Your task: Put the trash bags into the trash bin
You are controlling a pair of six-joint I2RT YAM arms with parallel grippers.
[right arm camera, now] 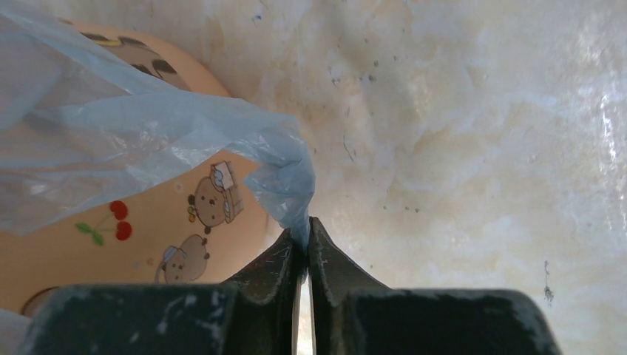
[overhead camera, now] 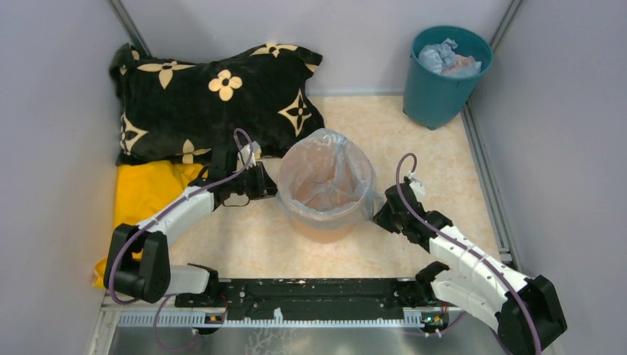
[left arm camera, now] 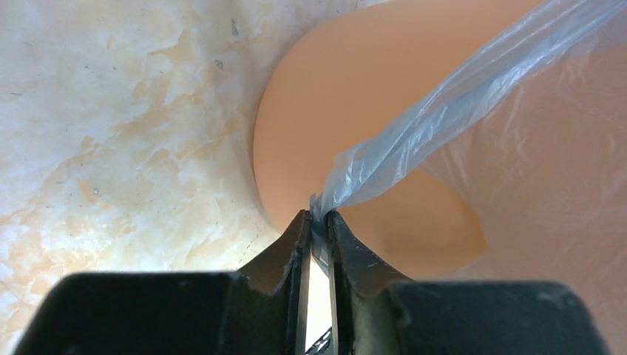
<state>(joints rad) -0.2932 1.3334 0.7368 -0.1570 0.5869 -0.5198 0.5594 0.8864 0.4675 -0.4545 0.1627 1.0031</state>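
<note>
The bin (overhead camera: 326, 228) stood upright near the middle of the tabletop (overhead camera: 444, 170), between the two arms. A bag (overhead camera: 325, 171) sat inside it, its pale blue film lining the opening and folded out over the rim. The left tool (left arm camera: 319, 218) was at the bin's left side, its jaws closed on a twisted strand of the bag that ran taut up to the rim. The right tool (right arm camera: 304, 231) was at the bin's right side, its jaws pinched shut on a gathered corner of the same film, which hung over the bin's bear-and-cherry print. A black pillow (overhead camera: 214, 96) with cream flowers lay at the back left, partly over a yellow cloth (overhead camera: 148, 188). A teal bucket (overhead camera: 436, 96) holding crumpled film stood in the back right corner, well apart from the bin.
</note>
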